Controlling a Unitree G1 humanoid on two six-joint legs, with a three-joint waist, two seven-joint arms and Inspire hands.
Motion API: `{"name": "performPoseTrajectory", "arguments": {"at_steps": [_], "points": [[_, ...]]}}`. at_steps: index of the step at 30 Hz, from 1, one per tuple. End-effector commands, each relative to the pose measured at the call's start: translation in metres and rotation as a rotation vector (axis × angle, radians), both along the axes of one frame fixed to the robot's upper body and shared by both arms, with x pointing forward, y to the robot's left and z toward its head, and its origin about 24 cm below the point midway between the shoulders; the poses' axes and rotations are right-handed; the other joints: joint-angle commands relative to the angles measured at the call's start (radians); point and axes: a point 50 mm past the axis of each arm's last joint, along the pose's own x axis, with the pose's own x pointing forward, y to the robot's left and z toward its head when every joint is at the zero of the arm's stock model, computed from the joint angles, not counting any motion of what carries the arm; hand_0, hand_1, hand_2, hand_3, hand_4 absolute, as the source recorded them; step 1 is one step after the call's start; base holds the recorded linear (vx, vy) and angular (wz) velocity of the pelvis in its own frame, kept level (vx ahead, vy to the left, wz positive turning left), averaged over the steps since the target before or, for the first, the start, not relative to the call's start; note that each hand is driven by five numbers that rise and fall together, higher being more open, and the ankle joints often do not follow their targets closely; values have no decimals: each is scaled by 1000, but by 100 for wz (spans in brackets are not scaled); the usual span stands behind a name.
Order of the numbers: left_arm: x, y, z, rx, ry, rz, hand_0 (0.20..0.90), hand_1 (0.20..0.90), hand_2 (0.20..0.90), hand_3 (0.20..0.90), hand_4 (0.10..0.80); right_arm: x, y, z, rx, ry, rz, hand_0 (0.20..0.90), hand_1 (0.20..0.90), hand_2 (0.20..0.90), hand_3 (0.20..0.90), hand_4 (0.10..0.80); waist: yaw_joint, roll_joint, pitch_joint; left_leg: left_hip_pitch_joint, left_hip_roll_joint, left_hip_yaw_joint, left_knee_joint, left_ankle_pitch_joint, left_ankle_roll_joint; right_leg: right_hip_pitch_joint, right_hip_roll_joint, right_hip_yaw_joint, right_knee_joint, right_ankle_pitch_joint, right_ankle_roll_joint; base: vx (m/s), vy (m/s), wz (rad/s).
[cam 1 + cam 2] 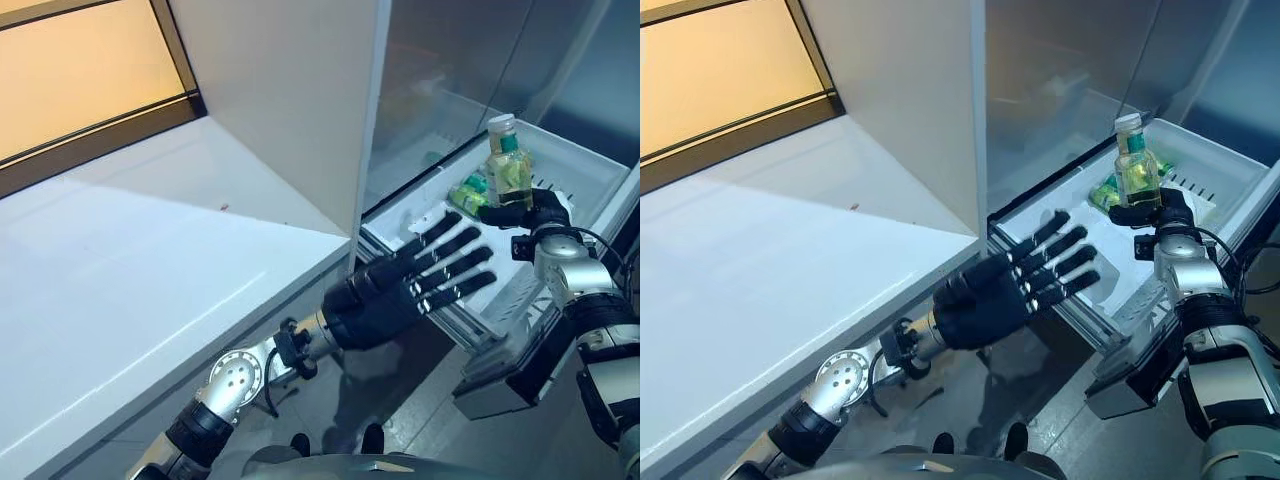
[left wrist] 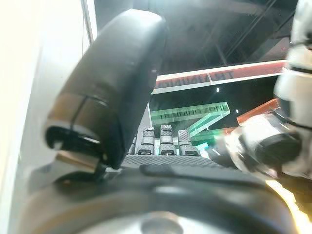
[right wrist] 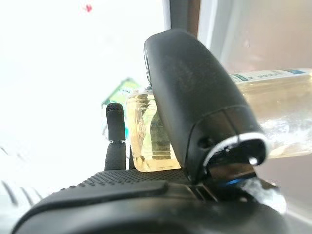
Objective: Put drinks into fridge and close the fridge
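My right hand [image 1: 543, 212] is shut on a clear bottle of yellow drink with a white cap [image 1: 507, 166]. It holds the bottle upright over the white drawer [image 1: 590, 172] of the open fridge [image 1: 440, 70]. The right wrist view shows my thumb [image 3: 195, 102] across the bottle [image 3: 273, 112]. A green drink [image 1: 470, 190] lies in the drawer beside the bottle. My left hand [image 1: 400, 290] is open with straight fingers, held flat in front of the drawer's front edge, apart from the bottle. It also shows in the left wrist view [image 2: 117, 97].
A white counter [image 1: 150, 270] runs along the left, with a dark-framed window [image 1: 90, 80] behind it. The white fridge side wall [image 1: 300, 90] stands between the counter and the fridge's inside. The pulled-out drawer's front rail [image 1: 480, 325] sticks out towards me.
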Motion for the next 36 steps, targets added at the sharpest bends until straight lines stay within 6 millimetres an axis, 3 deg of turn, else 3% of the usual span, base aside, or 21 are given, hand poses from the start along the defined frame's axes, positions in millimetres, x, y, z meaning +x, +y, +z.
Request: {"name": "performPoseTrajectory", "arguments": {"at_steps": [1,5,8,9,14,21,25,32,33,34,35,36], "points": [[-21,-13,4,-139,6,-149,900,900,900,900,800,29,19,139,-145,-453,97,300,300,300,200,100,2,-60,-70,-41,10,62,44,-46,-24,94,20,-6,6,-100,25,22,4,15],[-23,-1,-39,97,51,-71,900,900,900,900,800,30,15,127,-159,-376,98,300,300,300,200,100,7,-47,-66,-49,15,58,50,-40,-31,93,20,-12,9,-104,22,18,5,8],[-31,18,-86,334,48,-4,900,900,900,900,800,29,10,117,-178,-317,96,300,300,300,200,100,14,-37,-58,-61,18,58,64,-36,-37,91,18,-24,11,-107,21,4,6,2],[-36,30,-107,471,43,32,900,900,900,900,800,28,6,113,-201,-280,95,300,300,300,200,100,18,-33,-54,-67,19,58,67,-32,-40,88,16,-28,12,-107,21,1,14,4],[-56,84,-167,874,108,154,900,900,900,900,800,24,-11,89,-206,-107,83,300,300,300,200,100,30,-18,-37,-91,22,59,73,-18,-44,72,11,-38,19,-110,20,-1,4,6],[-71,145,-204,1329,259,324,900,900,900,900,800,14,-31,54,-159,47,37,300,300,300,200,100,47,-9,-8,-129,22,40,99,-8,-50,46,4,-46,39,-117,16,35,-38,12],[-79,158,-212,1407,344,352,900,900,900,900,800,15,-31,48,-174,89,27,300,300,300,200,100,51,3,16,-148,18,33,102,-5,-52,24,-4,-59,54,-122,12,2,-19,10],[-84,170,-216,1437,416,365,900,900,900,900,800,19,-30,63,-628,342,123,300,300,300,200,100,34,20,66,-189,9,40,97,3,-51,-37,-14,-53,69,-119,14,-47,7,3],[-82,171,-215,1432,421,374,900,900,900,900,800,19,-30,64,-671,383,134,354,354,354,263,163,32,19,69,-193,8,41,99,1,-50,-42,-15,-52,72,-120,14,0,0,0],[-82,172,-215,1429,424,379,900,900,900,900,800,18,-31,64,-704,420,140,354,354,354,263,163,31,19,71,-196,7,43,100,1,-50,-47,-16,-51,74,-120,14,0,0,0],[-81,173,-214,1427,423,382,900,900,900,900,800,16,-33,65,-731,468,149,900,900,900,900,800,30,17,74,-197,7,46,101,-1,-49,-50,-17,-50,76,-120,15,0,0,0],[-80,173,-213,1427,420,382,900,900,900,900,800,16,-33,65,-739,477,154,900,900,900,900,800,30,15,75,-197,7,47,101,-1,-48,-51,-17,-48,76,-120,15,0,0,0]]}}
